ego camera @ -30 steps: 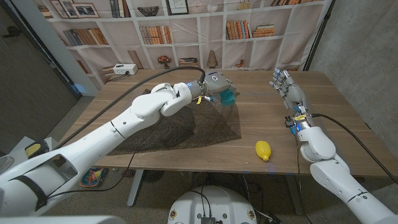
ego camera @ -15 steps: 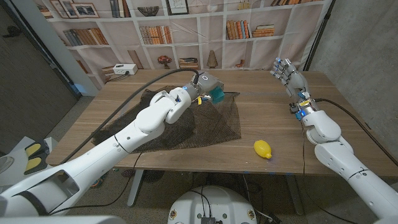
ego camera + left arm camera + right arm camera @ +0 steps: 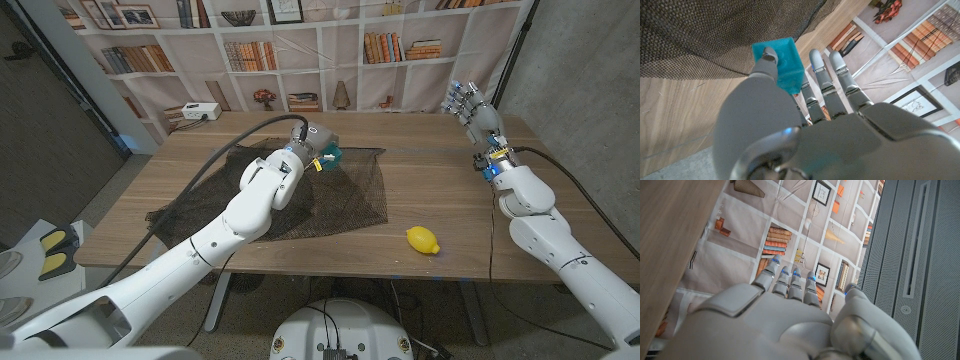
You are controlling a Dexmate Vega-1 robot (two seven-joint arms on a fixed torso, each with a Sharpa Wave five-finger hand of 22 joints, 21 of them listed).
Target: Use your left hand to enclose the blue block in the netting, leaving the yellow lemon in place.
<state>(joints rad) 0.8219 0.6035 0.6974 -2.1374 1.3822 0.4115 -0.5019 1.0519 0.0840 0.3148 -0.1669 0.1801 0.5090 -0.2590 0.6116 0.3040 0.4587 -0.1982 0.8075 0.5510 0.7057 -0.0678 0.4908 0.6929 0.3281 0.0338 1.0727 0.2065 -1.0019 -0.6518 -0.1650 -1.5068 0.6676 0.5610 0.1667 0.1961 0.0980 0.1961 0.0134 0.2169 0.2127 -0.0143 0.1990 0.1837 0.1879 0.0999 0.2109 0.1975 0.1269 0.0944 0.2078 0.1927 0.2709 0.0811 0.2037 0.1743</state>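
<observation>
The blue block (image 3: 331, 157) sits between the thumb and fingers of my left hand (image 3: 316, 139), over the far edge of the dark netting (image 3: 300, 195). In the left wrist view the thumb presses one face of the blue block (image 3: 780, 57), my left hand's (image 3: 805, 125) fingers (image 3: 832, 75) run straight along its other side, and the netting (image 3: 710, 35) lies spread beyond it. The yellow lemon (image 3: 422, 240) lies on bare wood near the front edge. My right hand (image 3: 472, 105) is raised over the far right of the table, fingers apart and holding nothing; my right hand (image 3: 790, 320) faces the bookshelf backdrop.
The wooden table (image 3: 440, 180) has bare wood between the netting and the lemon. A white box (image 3: 200, 111) stands at the far left corner. A black cable (image 3: 215, 150) runs from the left arm over the netting. The bookshelf backdrop (image 3: 300, 40) stands behind.
My left hand has carried the blue block leftwards along the netting's far edge. My right hand has risen and moved further right and back. The lemon has stayed put.
</observation>
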